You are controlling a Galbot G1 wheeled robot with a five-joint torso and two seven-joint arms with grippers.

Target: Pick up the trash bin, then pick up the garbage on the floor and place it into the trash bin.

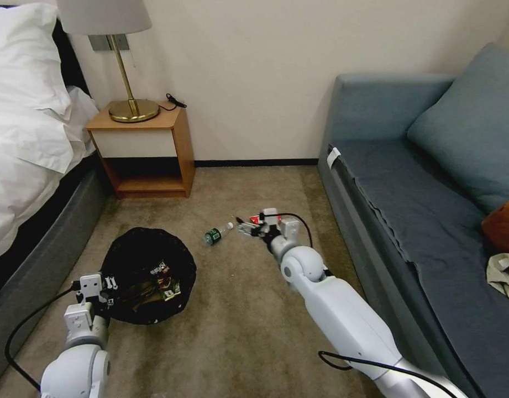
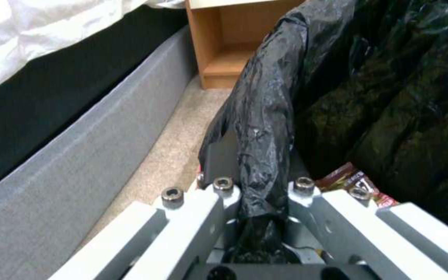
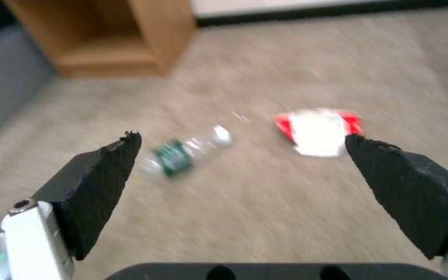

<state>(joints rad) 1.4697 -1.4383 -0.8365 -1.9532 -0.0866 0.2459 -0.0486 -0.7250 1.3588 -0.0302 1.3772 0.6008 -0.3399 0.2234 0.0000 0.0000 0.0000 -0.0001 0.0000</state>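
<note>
Trash bin [image 1: 146,276] rim pinched by left tool [image 2: 258,194]; right tool [image 3: 239,155] spread to the right of green-label bottle [image 3: 182,155], writing unreadable.

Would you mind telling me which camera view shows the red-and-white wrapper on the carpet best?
The right wrist view: the red-and-white wrapper lies unobstructed on the beige carpet, between the open right end effector's fingertips. In the head view, that end effector hides most of it, leaving a red sliver.
</note>
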